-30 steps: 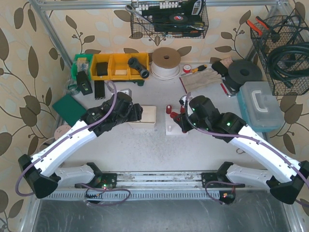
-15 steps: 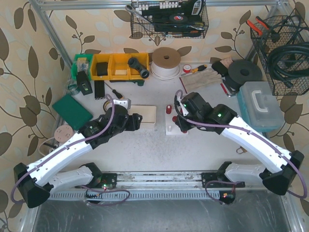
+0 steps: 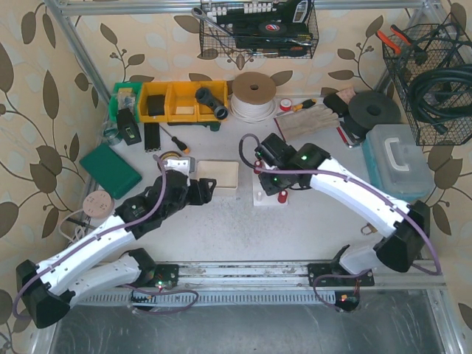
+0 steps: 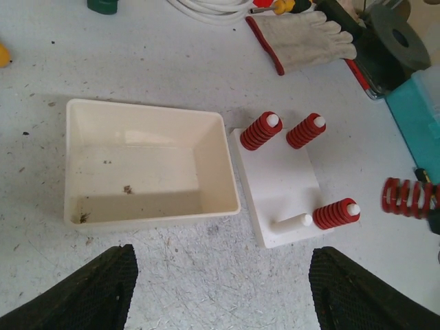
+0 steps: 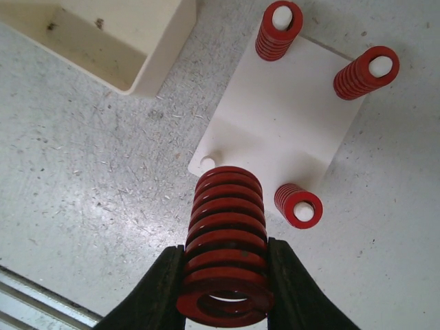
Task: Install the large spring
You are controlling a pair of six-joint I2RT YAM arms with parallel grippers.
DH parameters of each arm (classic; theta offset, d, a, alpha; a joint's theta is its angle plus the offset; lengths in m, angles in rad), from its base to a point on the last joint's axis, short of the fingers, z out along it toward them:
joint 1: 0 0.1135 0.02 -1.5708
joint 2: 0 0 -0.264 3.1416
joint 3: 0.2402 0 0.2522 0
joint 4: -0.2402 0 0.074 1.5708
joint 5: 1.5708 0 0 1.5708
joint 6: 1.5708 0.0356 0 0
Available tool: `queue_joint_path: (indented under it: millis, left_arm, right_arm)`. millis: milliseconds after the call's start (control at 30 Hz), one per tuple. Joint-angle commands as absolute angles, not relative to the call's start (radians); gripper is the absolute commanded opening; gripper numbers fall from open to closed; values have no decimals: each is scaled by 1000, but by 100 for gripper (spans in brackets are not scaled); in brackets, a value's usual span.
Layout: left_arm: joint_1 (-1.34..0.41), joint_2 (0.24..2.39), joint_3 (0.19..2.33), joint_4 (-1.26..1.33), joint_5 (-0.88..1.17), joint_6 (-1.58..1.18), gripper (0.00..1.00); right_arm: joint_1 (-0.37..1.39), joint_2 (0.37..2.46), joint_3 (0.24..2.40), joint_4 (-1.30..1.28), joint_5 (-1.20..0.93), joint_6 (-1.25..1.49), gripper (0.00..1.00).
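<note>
The left tool (image 4: 220, 292) stands open and empty over the bench (image 4: 137, 41). The right tool (image 5: 224, 278) grips the large spring (image 5: 223, 234) above the white plate (image 5: 282, 130), near its bare peg (image 5: 207, 162). Three red springs (image 5: 276, 31) sit on their pegs, so seating this spring is what is left.

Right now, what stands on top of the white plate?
Three red springs on pegs, and one bare peg. In the right wrist view, the held large spring covers the near edge of the plate.
</note>
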State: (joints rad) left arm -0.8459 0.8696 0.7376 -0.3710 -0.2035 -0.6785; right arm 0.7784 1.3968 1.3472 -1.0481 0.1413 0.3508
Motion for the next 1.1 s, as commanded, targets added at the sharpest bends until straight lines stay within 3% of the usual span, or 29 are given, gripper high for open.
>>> queue_joint_path:
  millis: [0,367,1067]
  left_arm:
    - [-854,815,712,-316,-220,-673,74]
    - [-854,673,623,-296,-313,-696,85]
    - [-854,642,605,-296,-339,-698,85]
  right_arm:
    - [782,1466,1410,-1075,161,325,0]
    - [792,1615,1483,-1096,121,324,0]
    - [800,1705,1432,-1092,118,319,0]
